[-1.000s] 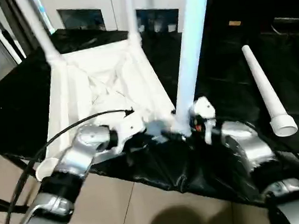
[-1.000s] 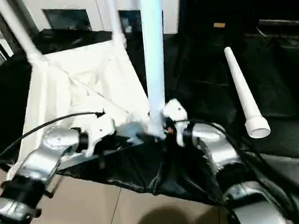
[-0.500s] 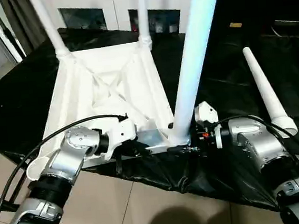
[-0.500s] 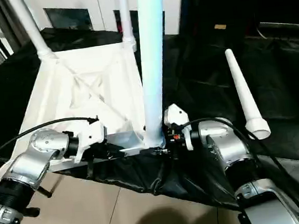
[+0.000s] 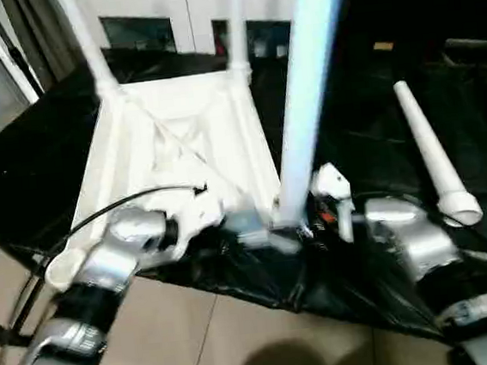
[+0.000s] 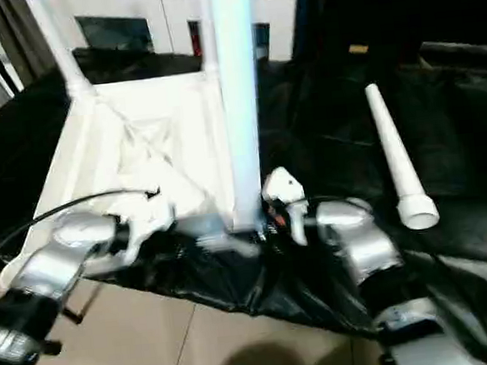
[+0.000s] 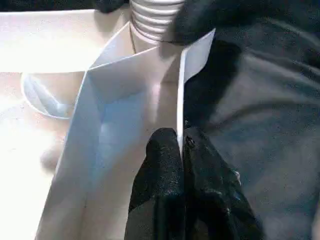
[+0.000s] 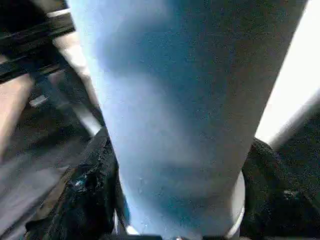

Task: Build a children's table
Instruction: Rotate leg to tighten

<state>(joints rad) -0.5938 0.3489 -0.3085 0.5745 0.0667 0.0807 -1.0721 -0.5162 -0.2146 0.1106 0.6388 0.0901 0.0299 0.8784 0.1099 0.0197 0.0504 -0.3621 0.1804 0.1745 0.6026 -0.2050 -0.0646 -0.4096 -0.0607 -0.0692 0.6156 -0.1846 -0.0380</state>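
the right end effector point(image 5: 303, 221) has narrowed around the upright leg point(image 5: 304, 99) at the tabletop's point(image 5: 180, 145) five o'clock corner, apparently seating it, while the left end effector point(image 7: 180, 150) stays clenched on the tabletop's rim, a spare leg point(image 5: 430, 151) lying at three o'clock.

A worktop draped in crinkled black sheeting point(image 5: 368, 136) is filling the middle of the room. Behind it, a white cabinet with dark glass doors point(image 5: 138, 29) is standing against the back. Beige floor tiles point(image 5: 233, 339) are showing below, reflecting soft light.
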